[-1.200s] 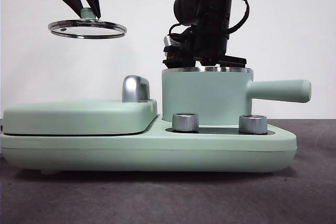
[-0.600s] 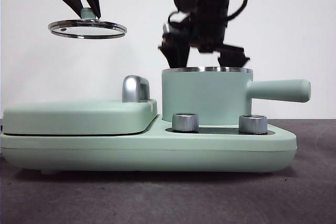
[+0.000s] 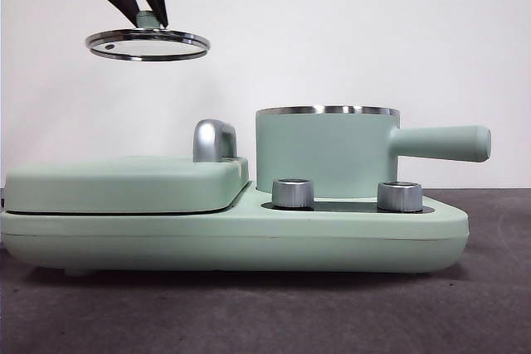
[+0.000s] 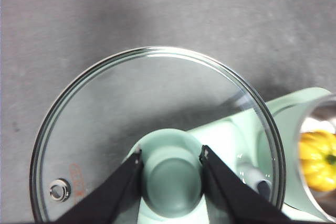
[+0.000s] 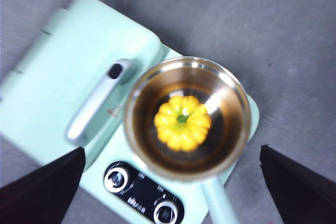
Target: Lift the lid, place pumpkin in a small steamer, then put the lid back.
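Yellow pumpkin (image 5: 182, 121) lies in steamer (image 5: 186, 116), below spread right jaws.

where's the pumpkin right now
The glossy yellow-orange ribbed toy pumpkin sits at the bottom of the mint-green cylindrical steamer pot, seen from above in the right wrist view; the pot's wall hides it in the front view.

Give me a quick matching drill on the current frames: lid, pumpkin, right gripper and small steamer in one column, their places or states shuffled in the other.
Things:
1. lid
2. pumpkin
3. right gripper
4. small steamer

Places or states:
A. sits uncovered on the base unit
B. lies at the bottom of the pot
C. open, raised high above the pot
D. held in the air by its knob in the left gripper

Pairs: 1-D, 2-B, 3-C, 4-A
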### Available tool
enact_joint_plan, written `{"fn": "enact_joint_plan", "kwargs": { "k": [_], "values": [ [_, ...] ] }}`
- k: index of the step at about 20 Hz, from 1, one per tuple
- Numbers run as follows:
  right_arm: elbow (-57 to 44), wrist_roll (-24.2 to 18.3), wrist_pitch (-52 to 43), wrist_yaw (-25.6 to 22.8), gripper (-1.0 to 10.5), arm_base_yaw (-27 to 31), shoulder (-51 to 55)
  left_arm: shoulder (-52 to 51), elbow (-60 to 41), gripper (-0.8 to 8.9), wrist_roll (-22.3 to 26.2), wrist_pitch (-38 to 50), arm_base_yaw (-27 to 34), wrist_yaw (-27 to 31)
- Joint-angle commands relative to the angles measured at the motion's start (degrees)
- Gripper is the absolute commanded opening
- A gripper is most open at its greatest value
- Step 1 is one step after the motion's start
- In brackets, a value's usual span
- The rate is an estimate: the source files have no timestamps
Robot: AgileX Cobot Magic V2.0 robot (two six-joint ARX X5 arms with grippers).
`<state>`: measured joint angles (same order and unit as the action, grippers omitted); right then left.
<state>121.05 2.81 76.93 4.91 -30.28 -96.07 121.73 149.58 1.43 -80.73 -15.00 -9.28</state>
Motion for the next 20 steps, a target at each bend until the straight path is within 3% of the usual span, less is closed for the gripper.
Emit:
{"fn": "enact_joint_plan", "kwargs": {
  "k": [1, 12, 16, 20],
  "values": [
    [-2.8, -0.2, 4.6, 0.2, 5.5, -1.0, 7.8, -0.7, 2.1, 0.14, -0.6, 1.0, -2.0, -0.4],
    [-35.0, 1.2, 4.3, -0.9, 5.5, -3.8, 47.8, -0.6, 1.7, 0.14, -0.4, 1.5, -17.0, -0.4],
    [-47.6, 4.6, -7.0, 1.7, 5.5, -3.8, 61.2, -0.4, 1.7, 0.14, 0.0, 2.7, -21.6, -0.3],
    [-55.3, 6.4, -10.1, 1.6, 5.5, -3.8, 69.8, 1.4, 1.7, 0.14, 0.1, 2.9, -24.3, 0.2]
  ]
}}
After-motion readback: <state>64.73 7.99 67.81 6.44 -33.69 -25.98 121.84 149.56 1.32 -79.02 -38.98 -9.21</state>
